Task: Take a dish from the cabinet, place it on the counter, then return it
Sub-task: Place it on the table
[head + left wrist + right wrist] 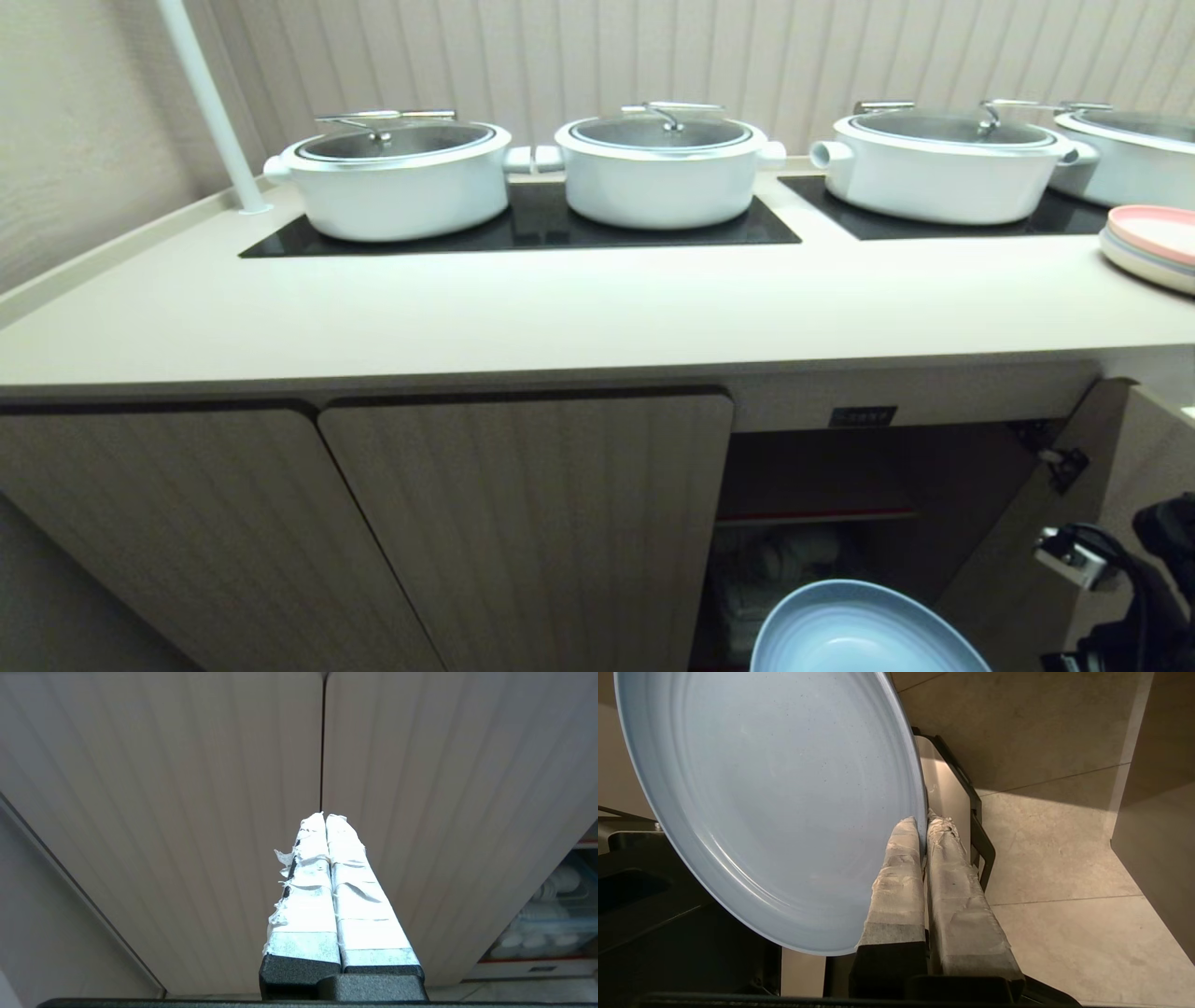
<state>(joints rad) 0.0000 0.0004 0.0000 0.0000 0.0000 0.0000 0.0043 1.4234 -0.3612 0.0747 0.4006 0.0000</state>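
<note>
I have the dish (775, 807), a light-blue plate, pinched by its rim in my right gripper (923, 826); the taped fingers (899, 877) are pressed together on the edge, one on each face. In the head view the dish (864, 633) sits low in front of the open right-hand bay of the cabinet (523, 523), clear of the shelf inside, with my right arm (1148, 597) dark at the lower right beside the swung-out door (1144, 448). A small black label (863, 416) sits above that opening. Above, the counter (579, 308) carries four white lidded pots (663, 168) on black cooktop panels (523, 229), and a stack of plates (1153, 245) with a pink one uppermost at its right end. My left gripper (325, 817) faces the two closed cabinet doors, its taped fingers (303, 891) together and holding nothing.
</note>
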